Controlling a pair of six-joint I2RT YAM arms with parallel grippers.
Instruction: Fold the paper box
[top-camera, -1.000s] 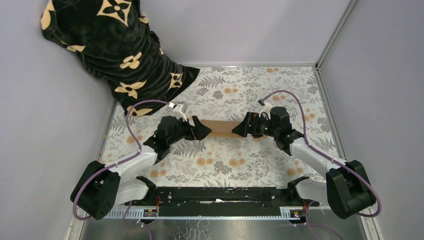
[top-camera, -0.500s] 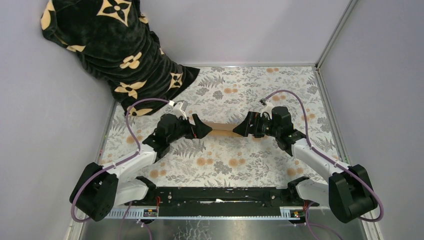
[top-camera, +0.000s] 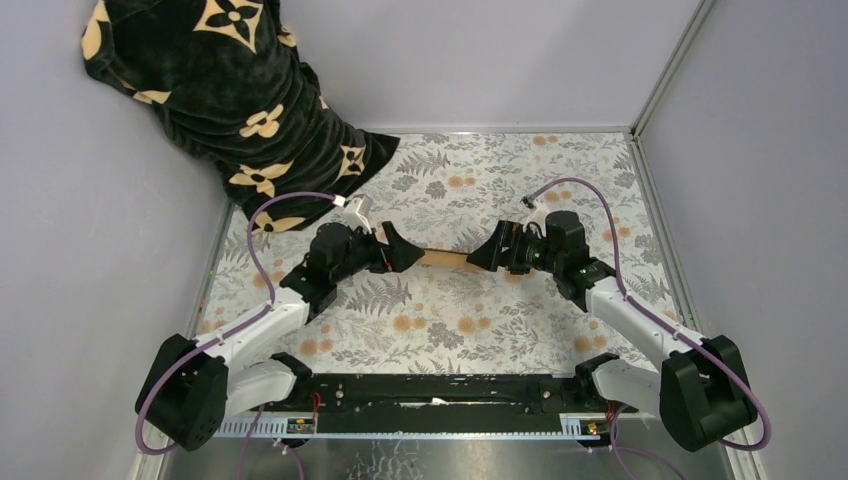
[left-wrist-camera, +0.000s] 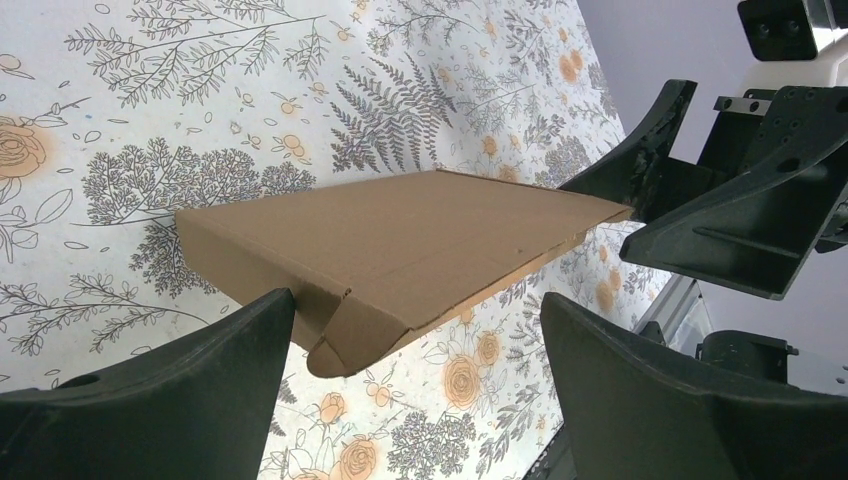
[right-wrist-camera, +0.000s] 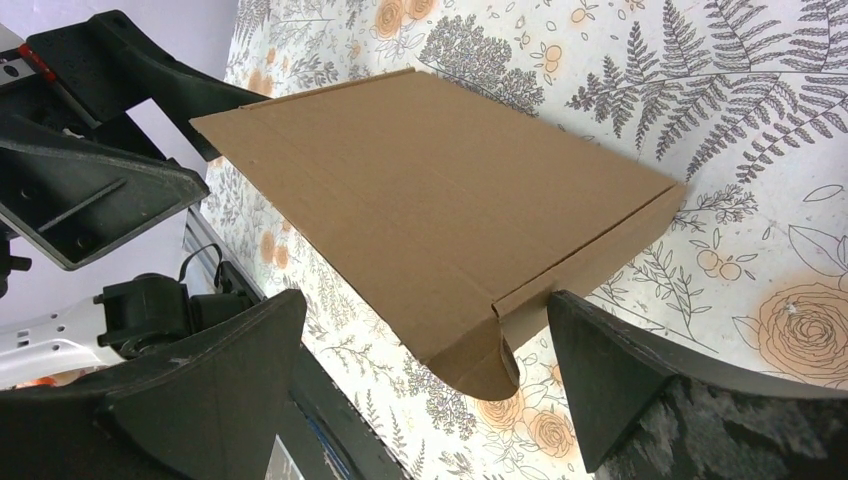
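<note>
The paper box is a flat brown cardboard piece, seen in the top view as a thin strip between my two grippers. It is tilted, with one long edge raised off the floral cloth. In the left wrist view the box has a rounded tab hanging at its near corner. My left gripper is open at the box's left end, one finger touching the end edge. My right gripper is open at the right end of the box, one finger against the end flap.
A black blanket with tan flower marks is bunched in the far left corner. Grey walls close in the left, back and right sides. A metal rail with the arm bases runs along the near edge.
The box's visible face in the top view has shrunk from a broad band to a thin strip, so it has tipped up. Both grippers have risen slightly.
</note>
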